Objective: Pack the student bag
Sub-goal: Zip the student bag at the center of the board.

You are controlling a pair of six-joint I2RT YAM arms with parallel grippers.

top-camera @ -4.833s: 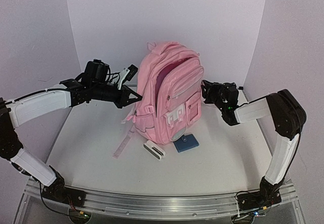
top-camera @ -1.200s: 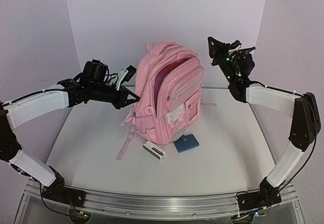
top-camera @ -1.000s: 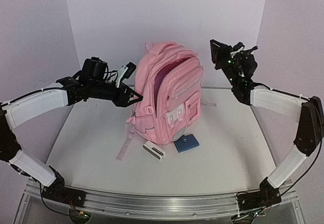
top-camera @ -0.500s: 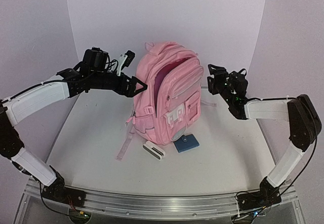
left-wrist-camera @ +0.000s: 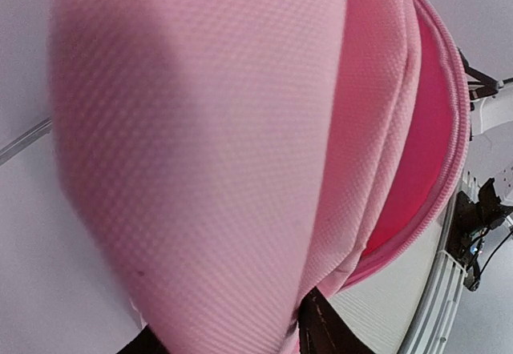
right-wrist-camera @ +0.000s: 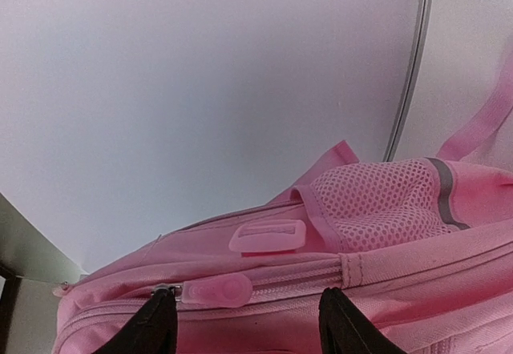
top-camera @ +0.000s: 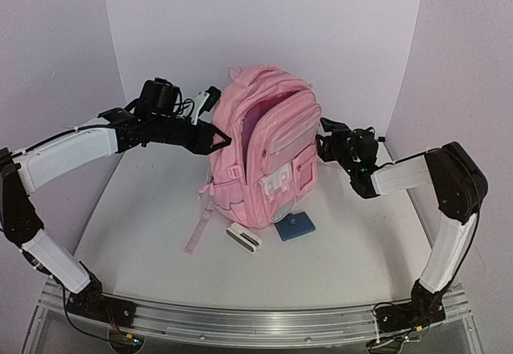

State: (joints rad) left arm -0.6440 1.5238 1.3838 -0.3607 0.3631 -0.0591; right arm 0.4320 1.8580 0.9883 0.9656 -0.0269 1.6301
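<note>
The student bag (top-camera: 268, 158), a large pink backpack, stands upright at mid-table with its main compartment unzipped. My left gripper (top-camera: 223, 139) is open at the bag's upper left edge. In the left wrist view the pink fabric (left-wrist-camera: 208, 130) lies between its dark fingers (left-wrist-camera: 321, 334), with the darker lining (left-wrist-camera: 417, 146) to the right. My right gripper (top-camera: 323, 147) is open at the bag's right side. In the right wrist view its gripper (right-wrist-camera: 248, 306) straddles a zip with a pink pull tab (right-wrist-camera: 212, 291), below a pink buckle (right-wrist-camera: 268, 236) and a mesh pocket (right-wrist-camera: 385, 206).
A small white-and-grey case (top-camera: 244, 237) and a flat blue square item (top-camera: 294, 227) lie on the table in front of the bag. A pink strap (top-camera: 195, 230) trails toward the front left. White walls close the back and sides.
My right arm swung down from a raised pose to the bag's right side. My left gripper moved right and up until its fingers straddle the bag's upper left edge.
</note>
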